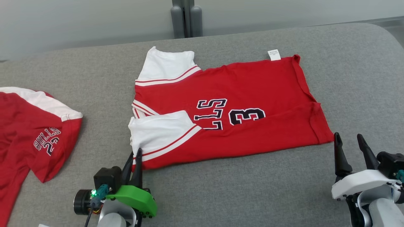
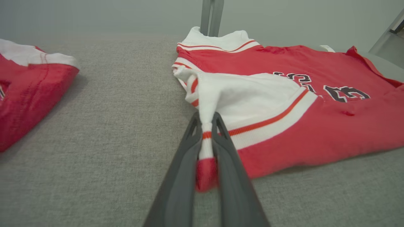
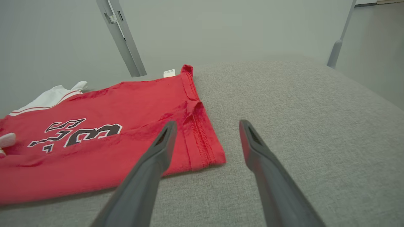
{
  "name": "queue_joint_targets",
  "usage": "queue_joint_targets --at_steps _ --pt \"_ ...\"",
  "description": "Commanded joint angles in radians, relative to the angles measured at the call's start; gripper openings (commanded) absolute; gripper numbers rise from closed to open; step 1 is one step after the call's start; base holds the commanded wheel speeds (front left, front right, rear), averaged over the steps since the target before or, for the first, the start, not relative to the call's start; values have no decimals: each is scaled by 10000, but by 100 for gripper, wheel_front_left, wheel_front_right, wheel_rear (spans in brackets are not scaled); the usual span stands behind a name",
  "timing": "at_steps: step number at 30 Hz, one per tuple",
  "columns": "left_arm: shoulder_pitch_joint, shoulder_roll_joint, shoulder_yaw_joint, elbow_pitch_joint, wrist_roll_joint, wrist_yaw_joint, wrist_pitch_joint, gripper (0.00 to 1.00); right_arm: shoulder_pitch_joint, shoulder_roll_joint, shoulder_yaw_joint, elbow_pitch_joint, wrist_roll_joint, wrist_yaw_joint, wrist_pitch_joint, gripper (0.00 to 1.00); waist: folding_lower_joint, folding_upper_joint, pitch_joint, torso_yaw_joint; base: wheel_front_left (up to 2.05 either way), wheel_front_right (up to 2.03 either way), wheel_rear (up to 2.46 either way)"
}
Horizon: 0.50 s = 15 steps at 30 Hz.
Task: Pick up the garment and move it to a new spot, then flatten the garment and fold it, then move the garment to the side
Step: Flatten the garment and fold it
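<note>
Likely robot test lab: grey fabric-covered table (image 1: 221,195), bare pale wall (image 1: 79,22), metal posts (image 1: 186,19).

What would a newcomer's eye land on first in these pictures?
A red jersey lies folded on the grey padded top. The left gripper is shut on its near white sleeve corner; the right gripper stands open beside the hem. A second red shirt lies far left.

A bare strip of table (image 1: 104,94) is left between the jersey (image 1: 252,82) and a second shirt (image 1: 19,126) at the left. Open room is found right of the jersey and along the near edge. Two grey posts (image 1: 186,19) are seen behind the far edge.
</note>
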Motion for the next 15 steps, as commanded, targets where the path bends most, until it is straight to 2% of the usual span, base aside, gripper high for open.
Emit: queue_joint_targets --at_steps 1,9,15 --pt "167 56 31 -205 174 -15 2 0 -266 13 -91 344 16 -15 -32 100 0 0 66 233 0 0 0" --pt "381 54 -126 -739 348 15 0 0 -1250 109 -383 2680 396 -17 149 100 0 0 226 705 0 0 0" --pt "466 53 -418 -784 334 10 0 0 -1800 198 -384 3924 742 -17 52 100 0 0 267 915 0 0 0"
